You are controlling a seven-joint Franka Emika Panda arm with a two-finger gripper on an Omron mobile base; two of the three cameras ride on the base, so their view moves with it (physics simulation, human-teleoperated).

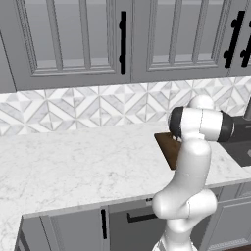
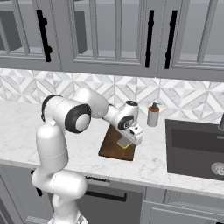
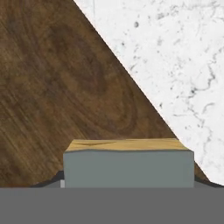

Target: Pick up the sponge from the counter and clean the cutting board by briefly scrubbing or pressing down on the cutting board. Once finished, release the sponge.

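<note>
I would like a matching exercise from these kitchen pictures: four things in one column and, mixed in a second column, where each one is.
Things:
1. sponge
2. cutting board
3. soap bottle
4. sink

Places:
A. standing by the backsplash, behind the sink's left corner
B. set into the counter at the right
C. under the gripper, over the board
D. lying flat on the counter, left of the sink

Pairs: 1-C, 2-D, 3-A, 4-B

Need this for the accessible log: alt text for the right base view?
The white arm reaches over the counter, its gripper holding a sponge on the dark wooden cutting board. A soap dispenser and dark sink sit to the right.
</note>
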